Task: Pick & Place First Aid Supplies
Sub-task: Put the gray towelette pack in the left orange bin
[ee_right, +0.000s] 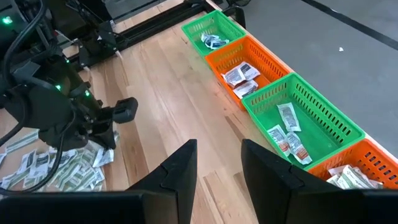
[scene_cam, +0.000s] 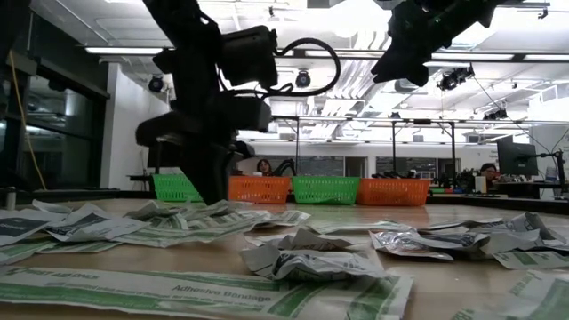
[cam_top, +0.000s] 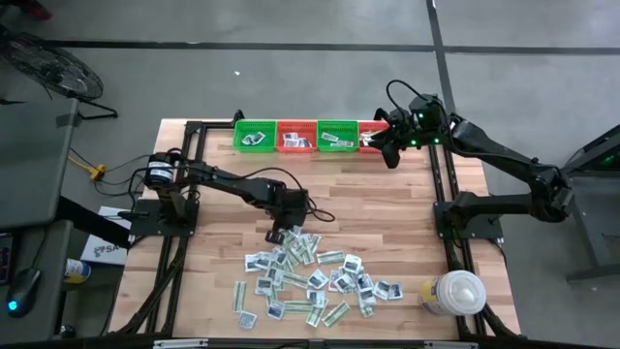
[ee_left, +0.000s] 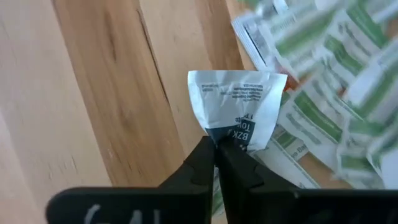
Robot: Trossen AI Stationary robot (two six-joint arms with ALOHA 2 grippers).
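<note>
The first aid supplies (cam_top: 310,281) lie in a loose pile of white square packets and pale-green strips on the near half of the wooden table. My left gripper (cam_top: 281,233) is at the pile's far left edge, pointing steeply down and shut on one white square packet (ee_left: 236,99). My right gripper (ee_right: 217,155) hangs open and holds nothing, high above the table's far right, next to the row of baskets (cam_top: 315,136). My left gripper pinches the white packet between its two fingertips at its dark-printed edge (ee_left: 235,134). The fingers come from above, slanting steeply down. The packet bows outward past the fingertips, over the wood beside the pile. I cannot tell whether it is clear of the table.
Along the far edge stand a green basket (cam_top: 255,136), an orange one (cam_top: 296,136), another green one (cam_top: 337,136) and another orange one (cam_top: 373,136), each with a few packets inside. A big white lidded container (cam_top: 455,293) stands near right. Bare wood lies between pile and baskets.
</note>
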